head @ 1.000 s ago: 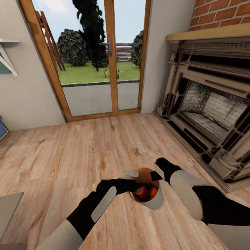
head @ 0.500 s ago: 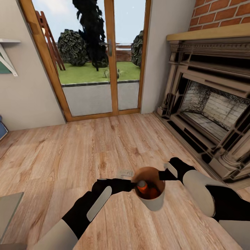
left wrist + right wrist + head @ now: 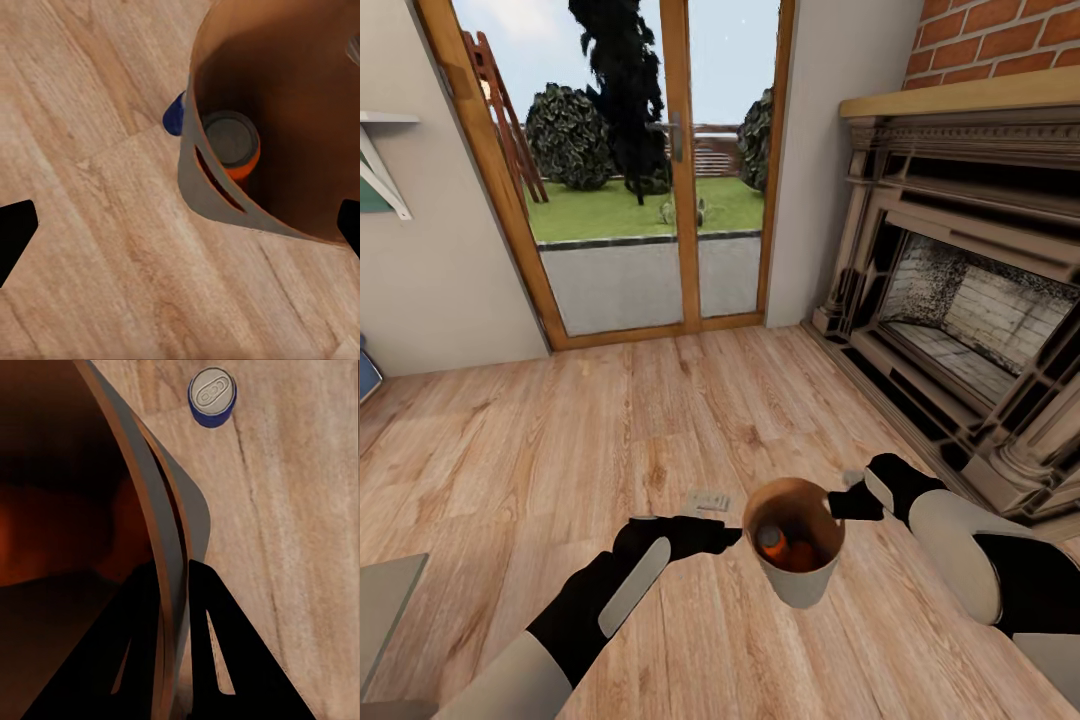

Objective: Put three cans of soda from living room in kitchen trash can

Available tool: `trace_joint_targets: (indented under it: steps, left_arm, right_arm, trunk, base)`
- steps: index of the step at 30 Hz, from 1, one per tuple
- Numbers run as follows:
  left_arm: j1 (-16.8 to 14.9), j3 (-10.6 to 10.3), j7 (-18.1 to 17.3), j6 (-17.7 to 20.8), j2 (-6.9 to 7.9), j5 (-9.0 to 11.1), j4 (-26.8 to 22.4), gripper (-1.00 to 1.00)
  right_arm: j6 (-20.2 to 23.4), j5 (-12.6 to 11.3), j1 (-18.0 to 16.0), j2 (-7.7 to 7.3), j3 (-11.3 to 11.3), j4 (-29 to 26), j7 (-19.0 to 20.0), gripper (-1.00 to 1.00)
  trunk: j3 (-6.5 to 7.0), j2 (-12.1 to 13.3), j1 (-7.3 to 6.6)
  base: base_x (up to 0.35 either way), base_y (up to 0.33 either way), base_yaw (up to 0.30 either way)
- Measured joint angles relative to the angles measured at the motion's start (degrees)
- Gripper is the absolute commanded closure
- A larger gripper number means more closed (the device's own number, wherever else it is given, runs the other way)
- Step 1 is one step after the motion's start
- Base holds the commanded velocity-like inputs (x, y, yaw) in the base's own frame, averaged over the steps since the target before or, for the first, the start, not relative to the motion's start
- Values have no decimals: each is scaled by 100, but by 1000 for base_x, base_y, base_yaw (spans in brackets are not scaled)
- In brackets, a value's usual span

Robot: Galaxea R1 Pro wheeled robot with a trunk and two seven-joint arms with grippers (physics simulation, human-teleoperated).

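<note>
Above the wooden floor (image 3: 660,420): the tash can (image 3: 797,585) hangs tilted between both arms, clear of the boards, its open mouth turned toward the head camera.
Right gripper (image 3: 174,585): its two dark fingers are closed on the bin's thin wall, one inside and one outside, as the right wrist view shows; in the head view the gripper sits at the rim's far-right side.
Left gripper (image 3: 732,535): just beside the rim's left side; the left wrist view shows dark fingertips (image 3: 15,232) at both picture edges, set wide apart with nothing between them, the bin's wall lying ahead of them.
Orange can (image 3: 232,144): upright inside the bin, silver top up, close against the inner wall by the handle slot.
More orange (image 3: 810,555): deeper in the bin; in shadow, too dim to tell how many cans lie there.
Blue can (image 3: 211,396): standing on the floor boards outside the bin, well apart from the right fingers; mostly hidden behind the bin's wall in the left wrist view.
Surroundings: glass doors (image 3: 650,160) ahead, fireplace (image 3: 960,330) at right.
</note>
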Motion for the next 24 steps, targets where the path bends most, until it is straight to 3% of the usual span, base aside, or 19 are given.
trace_joint_targets:
  steps: [7, 13, 20, 24]
  left_arm:
    - [-13, 7, 89, -6, 17, 5, 109, -100]
    - [-46, 8, 445, -13, 8, 18, 375, -100]
    - [-172, 15, 997, -65, -19, 36, 1053, -100]
    - [-206, 16, 1108, -89, -28, 45, 1222, -100]
  right_arm:
    - [-10, 56, 1, -145, 97, 6, 45, 100]
    - [-8, -4, 6, -166, 30, 5, 55, 100]
    - [-29, 20, 40, -172, 53, -3, 54, 100]
    - [-20, 18, 43, -172, 36, 1, 50, 100]
  trunk:
    - [0, 0, 0]
    - [0, 0, 0]
    - [0, 0, 0]
    - [0, 0, 0]
  base:
    - [0, 0, 0]
    - [0, 0, 0]
    - [0, 0, 0]
    - [0, 0, 0]
